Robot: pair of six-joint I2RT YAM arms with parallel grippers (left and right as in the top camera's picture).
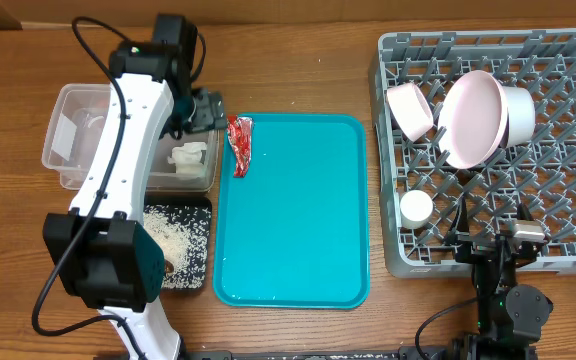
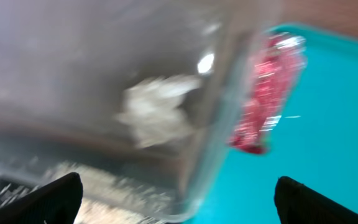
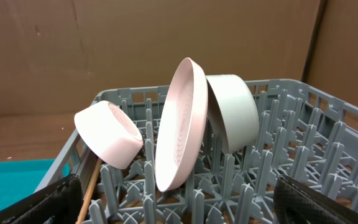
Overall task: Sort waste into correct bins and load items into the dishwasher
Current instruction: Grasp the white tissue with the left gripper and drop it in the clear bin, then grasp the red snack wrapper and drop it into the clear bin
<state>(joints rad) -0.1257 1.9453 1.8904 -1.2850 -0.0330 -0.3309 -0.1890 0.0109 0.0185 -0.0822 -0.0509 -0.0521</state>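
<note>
While the left claw (image 2: pixel 178 198) and right claw (image 3: pixel 179 202) gape wide and empty, the crumpled red wrapper (image 1: pixel 239 146) lies on the teal tray (image 1: pixel 298 220), far-left corner, beside the clear tub (image 1: pixel 86 92): probably light, crinkly, slippery, so pinch mid-body.

Blurred all over in the left wrist view: clear tub (image 2: pixel 104 74) a grey haze, white tissue (image 2: pixel 154 112) inside it a soft pale lump, red wrapper (image 2: pixel 269 93) a smeared streak on the teal tray (image 2: pixel 334 130). Of the left gripper (image 2: pixel 179 202), only two dark fingertips (image 2: pixel 58 199), cut by the bottom edge. From overhead, partly hidden under the left arm (image 1: pixel 133 150): clear tub and black tray (image 1: pixel 208 262), with rice grains (image 1: pixel 183 235) too fine to tell apart. Clipped at the right edge, the dish rack (image 1: pixel 396 258). In the right wrist view, far bowl (image 3: pixel 235 109) partly behind the plate (image 3: pixel 179 124); one chopstick (image 3: pixel 90 190) cut off at the bottom edge.
</note>
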